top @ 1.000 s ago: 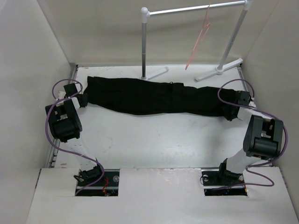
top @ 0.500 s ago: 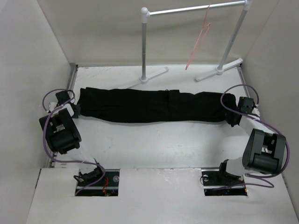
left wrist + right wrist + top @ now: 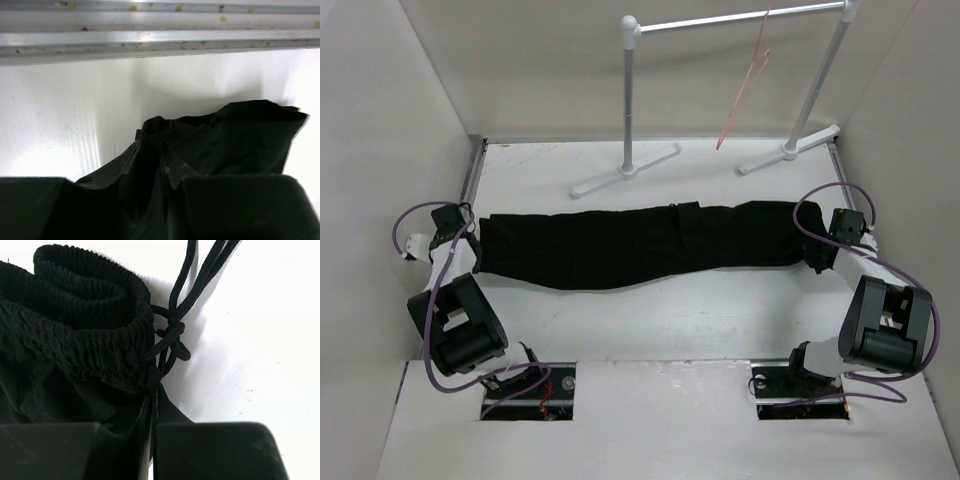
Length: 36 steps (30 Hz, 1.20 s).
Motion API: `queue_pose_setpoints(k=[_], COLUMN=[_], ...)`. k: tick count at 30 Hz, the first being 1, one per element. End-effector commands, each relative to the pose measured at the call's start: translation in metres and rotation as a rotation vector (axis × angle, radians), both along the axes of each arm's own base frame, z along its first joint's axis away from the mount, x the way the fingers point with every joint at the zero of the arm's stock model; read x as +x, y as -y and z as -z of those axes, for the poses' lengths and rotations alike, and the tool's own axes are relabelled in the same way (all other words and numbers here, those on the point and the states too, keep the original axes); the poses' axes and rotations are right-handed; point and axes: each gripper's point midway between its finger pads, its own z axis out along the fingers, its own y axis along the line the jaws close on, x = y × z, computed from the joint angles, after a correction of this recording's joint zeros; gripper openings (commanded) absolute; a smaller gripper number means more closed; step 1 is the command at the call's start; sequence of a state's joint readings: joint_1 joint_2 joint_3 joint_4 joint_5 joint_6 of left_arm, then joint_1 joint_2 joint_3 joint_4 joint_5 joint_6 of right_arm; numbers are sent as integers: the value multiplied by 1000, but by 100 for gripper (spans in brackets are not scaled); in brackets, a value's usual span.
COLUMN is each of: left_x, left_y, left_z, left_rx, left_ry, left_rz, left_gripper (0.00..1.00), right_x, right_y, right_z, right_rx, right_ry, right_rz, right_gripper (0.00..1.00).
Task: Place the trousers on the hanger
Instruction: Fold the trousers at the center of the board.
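Compared with a second ago, the trousers have slid toward the near side of the table and been drawn out longer and straighter, while the left arm has pulled back toward the left wall and the right arm has shifted only slightly. The trousers lie flat across the middle of the table, running left to right, with one end at each arm. The left end effector meets the garment's left end; in the left wrist view, bunched black cloth rises from between its fingers, close to the metal edge strip of the table, but whether they press on the cloth cannot be told. The right end effector is at the right end, clamped on the fabric: in the right wrist view its fingers stand almost together with cloth running down between them, just below the gathered elastic waistband and the knotted drawstring. The hanger hangs from the garment rail at the far right, well apart from the trousers.
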State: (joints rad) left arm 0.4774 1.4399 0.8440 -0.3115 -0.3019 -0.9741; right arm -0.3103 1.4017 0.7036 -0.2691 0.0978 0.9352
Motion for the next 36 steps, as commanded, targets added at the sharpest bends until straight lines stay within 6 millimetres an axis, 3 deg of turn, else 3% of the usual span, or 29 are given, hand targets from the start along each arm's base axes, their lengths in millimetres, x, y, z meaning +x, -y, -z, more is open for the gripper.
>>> queue_pose_setpoints(k=[1, 5, 15, 17, 21, 22, 25, 28, 30, 32, 36], left_x=[7, 33, 44, 41, 32, 31, 37, 55, 66, 71, 78], left_y=[-21, -11, -5, -5, -8, -8, -5, 23, 61, 97, 169], left_z=[-38, -33, -25, -22, -24, -28, -62, -104, -121, -123, -117], left_rx=[127, 80, 54, 50, 53, 56, 98, 144, 156, 152, 121], left_ry=[24, 56, 58, 47, 38, 48, 133, 230, 279, 296, 314], left_rz=[-29, 21, 41, 35, 14, 11, 23, 121, 230, 328, 523], left_gripper=[15, 13, 6, 11, 39, 45, 54, 56, 56, 56, 56], right_x=[3, 3, 3, 3, 3, -51, -53, -48, -47, -47, -47], right_y=[19, 19, 19, 19, 19, -63, -60, -69, -79, -78, -46], right_z=[-8, -8, -8, -8, -8, -125, -131, -155, -161, -157, -123], right_rx=[-60, -60, -60, -60, -60, -88, -91, -67, -54, -72, -77], right_ry=[25, 25, 25, 25, 25, 313, 312, 359, 372, 366, 287], right_rz=[55, 55, 55, 55, 55, -214, -216, -245, -267, -253, -143], right_gripper=[2, 2, 2, 2, 2, 95, 98, 100, 100, 100, 98])
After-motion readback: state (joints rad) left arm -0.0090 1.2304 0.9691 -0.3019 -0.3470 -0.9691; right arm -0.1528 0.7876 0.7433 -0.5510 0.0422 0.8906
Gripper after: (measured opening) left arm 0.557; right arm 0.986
